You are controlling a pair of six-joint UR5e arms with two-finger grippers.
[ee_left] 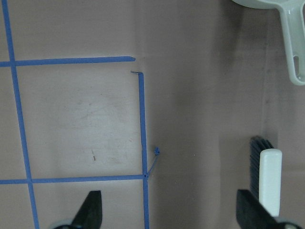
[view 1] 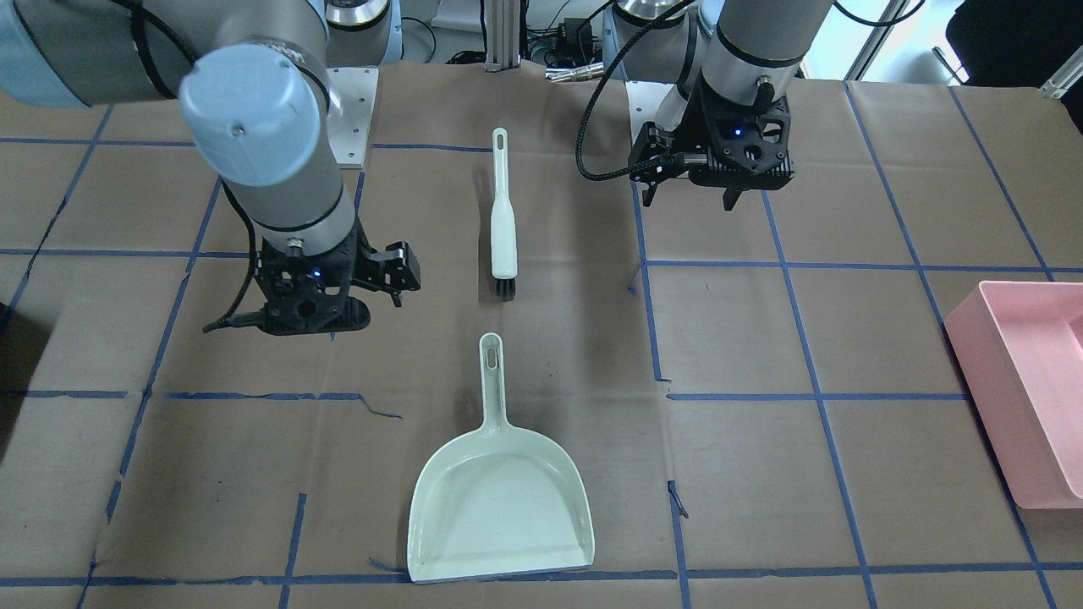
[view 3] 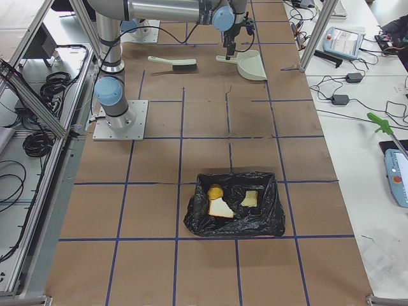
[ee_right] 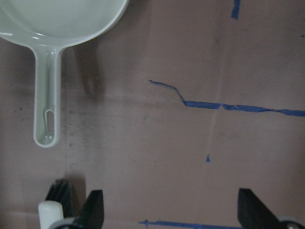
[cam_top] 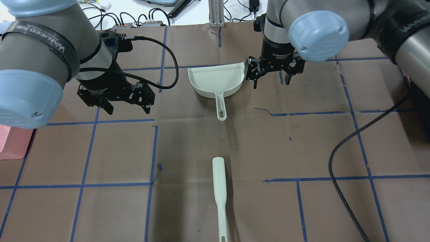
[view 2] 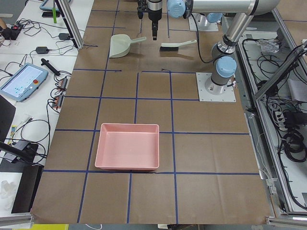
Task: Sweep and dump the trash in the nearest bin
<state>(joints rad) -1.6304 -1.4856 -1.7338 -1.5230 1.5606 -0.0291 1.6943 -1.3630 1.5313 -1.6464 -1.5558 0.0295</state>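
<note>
In the exterior right view, nearest the camera, a black-lined bin [view 3: 199, 220] sits on the tabletop [view 1: 761, 338] at the robot's right end. All the trash [view 3: 220, 208] lies inside it: a round yellow lump [view 3: 215, 191] touching a large white bread slice, and a smaller crusted bread piece [view 3: 249, 198] just beside them. At the opposite end, on the robot's left, stands a pink bin [view 2: 125, 167] with nothing visible in it.

Between the arms, a pale green dustpan [view 1: 499, 499] and a matching brush [view 1: 503, 224] lie flat on the brown paper in one line, apart from each other. The dustpan's handle points at the brush's dark bristles.

The left hand [cam_top: 127, 109] hovers above the tabletop, pointing down, on the robot's left of the two tools. Its fingers [ee_left: 91, 210] are spread wide and hold nothing; in its wrist view the brush head lies just above the right-hand finger's tip.

The right hand [cam_top: 270, 82] hangs on the other side of the tools, also pointing down. Its fingers [ee_right: 94, 207] are wide apart with nothing between them. In the overhead view it appears just beside the dustpan's side wall; it is well above the dustpan and does not touch it.
</note>
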